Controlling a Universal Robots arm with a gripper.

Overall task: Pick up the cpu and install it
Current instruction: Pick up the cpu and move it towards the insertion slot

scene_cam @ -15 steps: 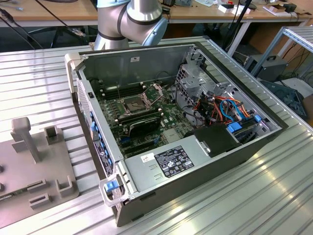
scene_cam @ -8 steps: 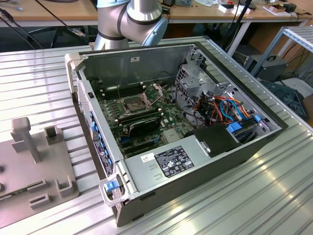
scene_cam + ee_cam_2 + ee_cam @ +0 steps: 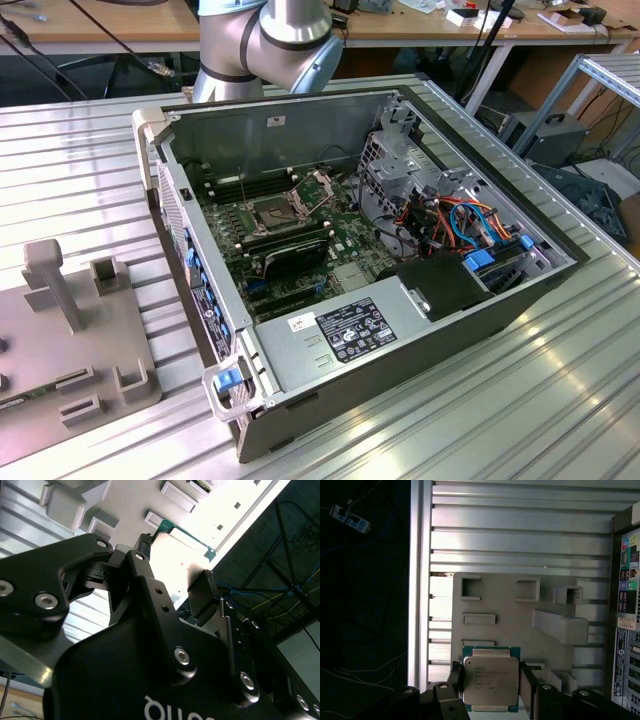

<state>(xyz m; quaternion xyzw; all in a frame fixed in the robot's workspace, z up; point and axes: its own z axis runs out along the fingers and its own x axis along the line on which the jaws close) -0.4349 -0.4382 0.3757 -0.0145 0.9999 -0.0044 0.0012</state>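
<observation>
Status: gripper (image 3: 490, 669) clamped on the cpu (image 3: 490, 682), held by opposite edges between its fingers (image 3: 456, 677) (silver top showing in the first wrist view), grey fixture tray (image 3: 520, 615) beyond.

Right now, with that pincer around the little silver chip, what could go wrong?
The pincer sits around the cpu, a thin flat chip; whether it grips firmly is unclear, so it might tilt or drop onto the grey holder. The socket lies deep in the open case near cables and a black card, so a slightly crooked approach might snag or seat the chip askew.
</observation>
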